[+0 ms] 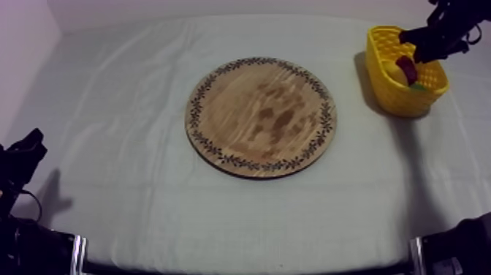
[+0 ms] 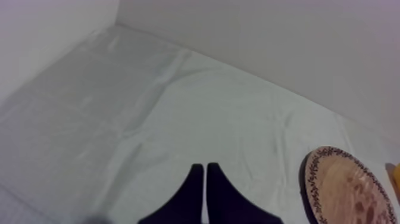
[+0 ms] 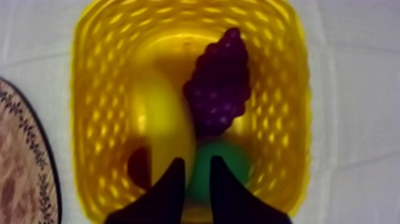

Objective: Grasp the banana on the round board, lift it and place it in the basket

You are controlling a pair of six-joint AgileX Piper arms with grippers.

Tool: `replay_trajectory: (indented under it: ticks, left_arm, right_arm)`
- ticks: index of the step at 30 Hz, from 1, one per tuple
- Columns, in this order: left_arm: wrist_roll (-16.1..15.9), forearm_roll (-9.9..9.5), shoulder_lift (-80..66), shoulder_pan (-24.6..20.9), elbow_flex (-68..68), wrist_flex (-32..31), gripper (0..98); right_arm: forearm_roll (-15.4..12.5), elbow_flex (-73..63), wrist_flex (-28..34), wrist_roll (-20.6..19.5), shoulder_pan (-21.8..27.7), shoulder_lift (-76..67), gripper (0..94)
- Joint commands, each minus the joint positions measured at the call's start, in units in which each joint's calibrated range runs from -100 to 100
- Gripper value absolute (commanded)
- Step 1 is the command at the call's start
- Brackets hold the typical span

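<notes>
Soft, rather dim light with a faint violet cast lies evenly over the grey-white cloth [image 1: 109, 168], with no glare. In the top view the yellow basket [image 1: 387, 91] throws a grey shadow toward nine o'clock. The wooden board [image 1: 261, 117] has a thin dark rim from six to eight o'clock, and the left gripper [image 1: 31, 146] casts a soft-edged patch toward four o'clock. In the right wrist view the basket's inner walls glow bright yellow.

The top camera looks down at a slant over the whole table [image 1: 131, 208]. The left wrist camera sits low by the left edge, facing the far wall; the right hangs close above the yellow basket [image 1: 393, 95], facing straight down (all three catch the wooden board [image 1: 261, 117]).
</notes>
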Motion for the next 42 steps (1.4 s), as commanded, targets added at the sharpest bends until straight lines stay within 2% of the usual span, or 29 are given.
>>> replay_trajectory:
  ticks: [1, 8, 14, 20, 25, 36, 42]
  left_arm:
    - [0.0, 0.0, 0.0, 0.0, 0.0, 0.0, 0.1]
    - [0.0, 0.0, 0.0, 0.0, 0.0, 0.0, 0.1]
    - [0.0, 0.0, 0.0, 0.0, 0.0, 0.0, 0.1]
    - [0.0, 0.0, 0.0, 0.0, 0.0, 0.0, 0.1]
    - [0.0, 0.0, 0.0, 0.0, 0.0, 0.0, 0.1]
    - [0.0, 0.0, 0.0, 0.0, 0.0, 0.0, 0.1]
    - [0.0, 0.0, 0.0, 0.0, 0.0, 0.0, 0.1]
  right_arm:
    - [0.8, 6.1, -0.9, -1.2, -0.5, -4.3, 8.0]
    - [4.0, 27.9, -8.7, -5.9, -2.0, -19.1, 1.5]
    - [2.9, 41.6, -11.4, -4.6, -2.5, -33.2, 0.9]
    - [3.6, 52.5, -13.7, -5.3, -2.9, -47.9, 0.8]
    - [1.4, 59.3, -14.4, -2.2, -1.7, -61.2, 0.8]
    - [-4.7, 68.1, -10.8, 5.9, -1.2, -88.3, 0.8]
    - [-5.4, 70.3, -9.4, 4.2, -1.9, -98.7, 1.3]
